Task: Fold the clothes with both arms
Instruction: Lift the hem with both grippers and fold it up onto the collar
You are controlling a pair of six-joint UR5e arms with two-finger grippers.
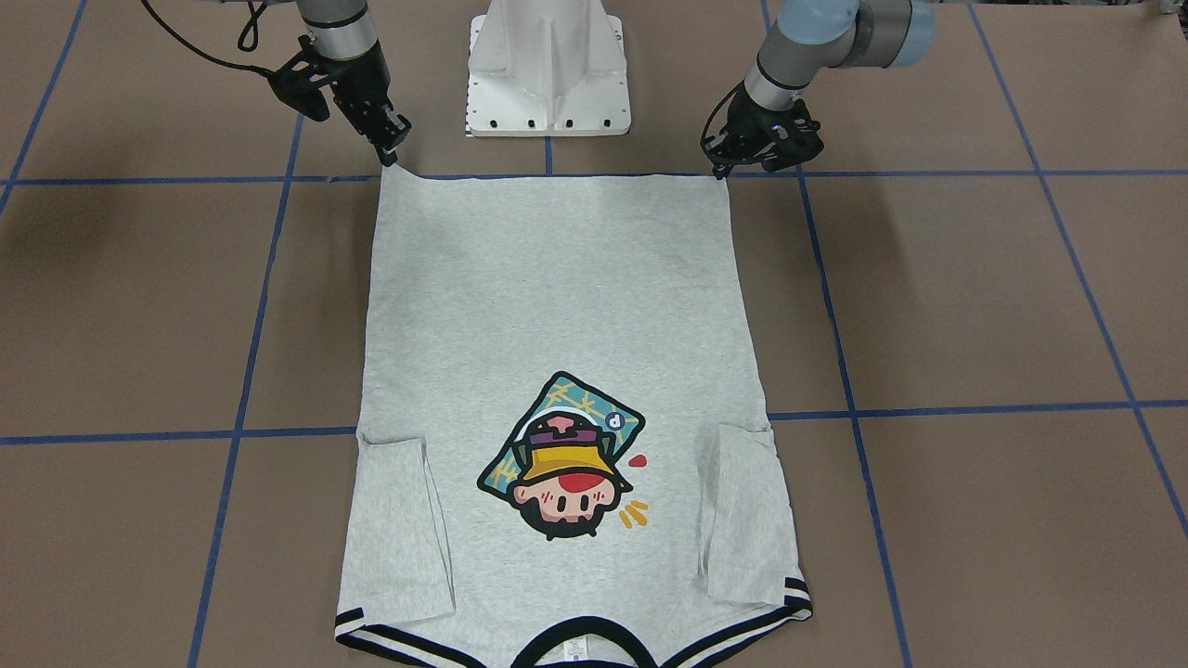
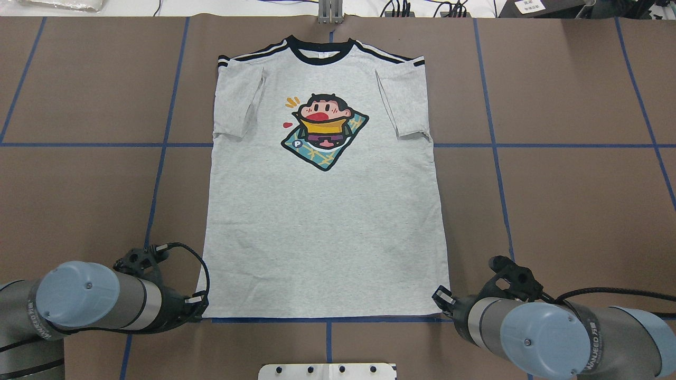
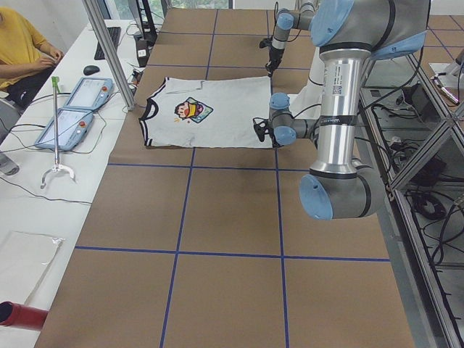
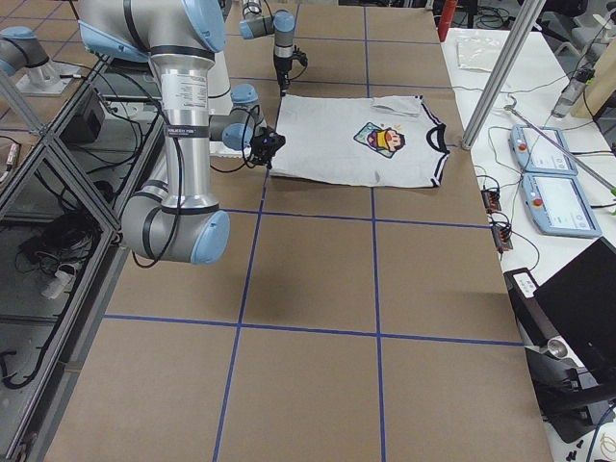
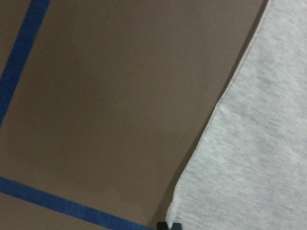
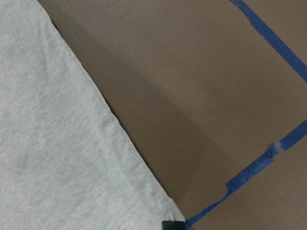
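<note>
The grey T-shirt (image 1: 557,297) lies flat on the brown table, print up, with both sleeves folded inward and the black collar (image 2: 319,53) on the far side from the robot. My left gripper (image 2: 202,307) is shut on the near left hem corner, also shown in the front view (image 1: 719,169). My right gripper (image 2: 438,296) is shut on the near right hem corner, also shown in the front view (image 1: 390,153). Each wrist view shows a hem corner (image 5: 175,213) (image 6: 168,211) right at a black fingertip. Both corners sit low at the table.
The white pedestal base (image 1: 548,74) stands just behind the hem. Blue tape lines (image 2: 327,319) grid the brown table (image 2: 570,211). Two teach pendants (image 3: 80,109) and a metal post (image 3: 109,51) stand beyond the collar side, where a person in yellow (image 3: 18,51) sits.
</note>
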